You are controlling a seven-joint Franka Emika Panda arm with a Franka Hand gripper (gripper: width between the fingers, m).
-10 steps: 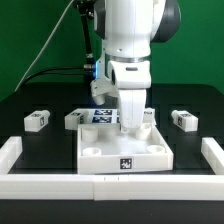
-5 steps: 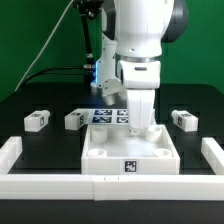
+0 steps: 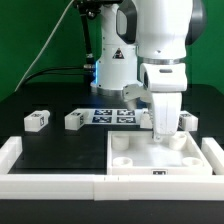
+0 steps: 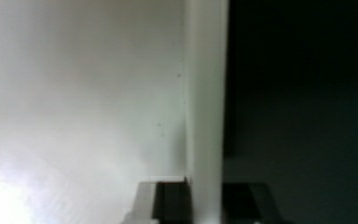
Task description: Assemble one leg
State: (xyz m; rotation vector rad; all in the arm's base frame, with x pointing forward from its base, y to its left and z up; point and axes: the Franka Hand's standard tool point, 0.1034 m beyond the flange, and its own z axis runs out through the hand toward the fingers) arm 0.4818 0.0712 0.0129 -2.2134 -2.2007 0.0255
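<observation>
Tray: shifted from desk centre to the exterior view's right since a second ago.
Claw: narrow, clamped on the tray's rear rim.
Leg: unmoved on the desk, exterior view's left, well apart from tray.

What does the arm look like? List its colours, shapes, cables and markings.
The arm has glossy white rounded shells with dark grey joint sections. A black triangular sticker marks a white link behind, near a blue light. Black cables trail behind it. The tool has a white body and dark fingers.
</observation>
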